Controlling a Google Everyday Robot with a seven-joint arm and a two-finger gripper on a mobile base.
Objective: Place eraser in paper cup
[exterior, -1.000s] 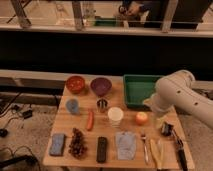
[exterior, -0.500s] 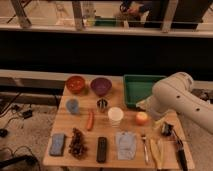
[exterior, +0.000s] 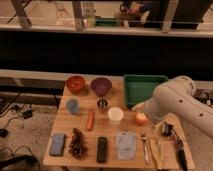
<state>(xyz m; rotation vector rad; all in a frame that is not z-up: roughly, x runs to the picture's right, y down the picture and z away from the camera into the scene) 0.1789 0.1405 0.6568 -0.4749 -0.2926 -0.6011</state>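
Eraser lies flat near the front edge of the table, well to the left of the tool and a little nearer to me, long side running front to back. I cannot make out any writing on it, nor on the paper cup.

That cup stands upright left of the tool, well apart from it, with the orange fruit between the two. My tool hangs well above the right end of the table, under the bulky white arm; its jaws stand open and I see nothing in them.

A pale blue-grey cloth lies between the eraser and the tool. Just beside the tool, towards the front edge, are a metal utensil, a yellowish piece and a dark-handled utensil.

Further left are a carrot, a small dark metal cup, a light blue cup, a dark knobbly cluster and a blue-grey sponge.

Behind the tool, the arm partly covers a green tray. Left of the tray are a purple bowl and an orange-red bowl.
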